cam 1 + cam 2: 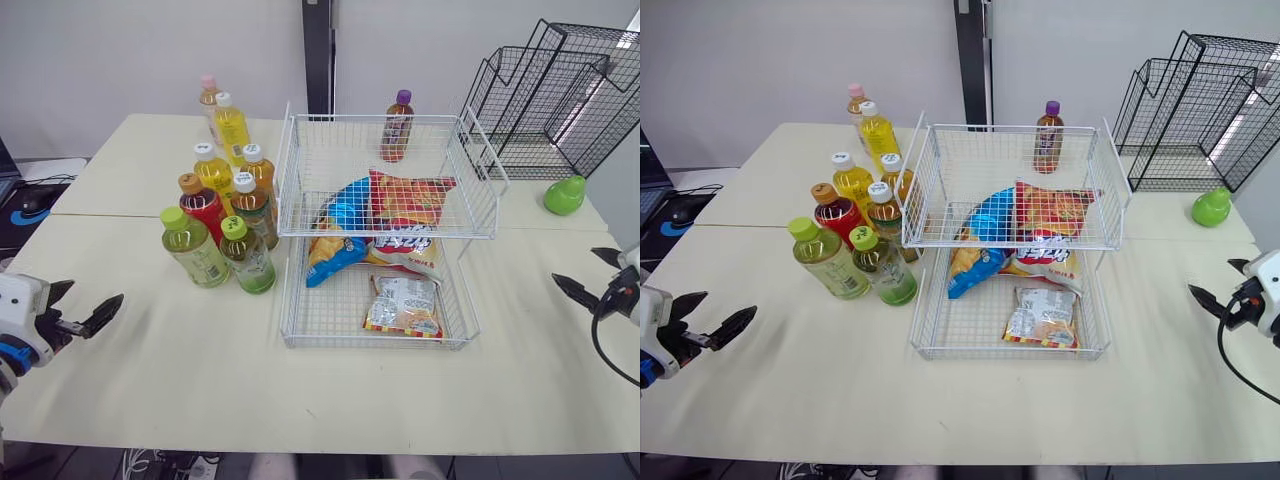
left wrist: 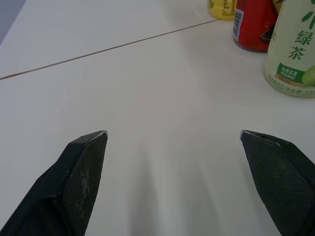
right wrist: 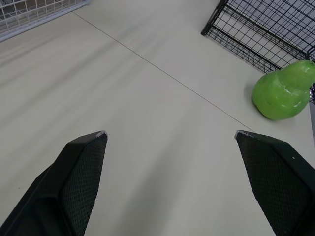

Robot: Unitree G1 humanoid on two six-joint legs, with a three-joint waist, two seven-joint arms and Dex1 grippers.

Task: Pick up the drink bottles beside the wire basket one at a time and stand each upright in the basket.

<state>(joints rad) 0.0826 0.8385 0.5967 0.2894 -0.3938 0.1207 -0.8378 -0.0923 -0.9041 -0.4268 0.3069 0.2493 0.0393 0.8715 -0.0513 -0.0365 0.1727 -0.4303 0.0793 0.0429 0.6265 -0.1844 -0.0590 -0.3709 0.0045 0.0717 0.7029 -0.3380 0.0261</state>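
The left gripper hangs low over the cream table, released, its two black fingers spread wide with bare tabletop between them. The right gripper is likewise spread and holds nothing.

Ahead of the left gripper, and a little toward the right one, stands the cluster of clear plastic drink bottles. The nearest is the pale green-tea bottle with a lime cap. Just beyond it are a red bottle with an orange-brown cap and a darker green-tea bottle. Further on is the white two-tier wire basket, which lies between the two grippers. A purple-capped brown bottle appears to stand on the table behind it.

The step in hand looks like the first reach. It is best to take the lime-capped bottle from its open outer side, closing around the body below the shoulder. Then lift it straight up, so the close neighbours stay standing, and set it on bare mesh away from the snack bags.

The left wrist view shows how wide the gap between the fingers is, with the nearest bottle's label off to one side of it, so the gripper needs swinging toward the bottle. The right wrist view shows a green pear-shaped object beside a black wire rack.
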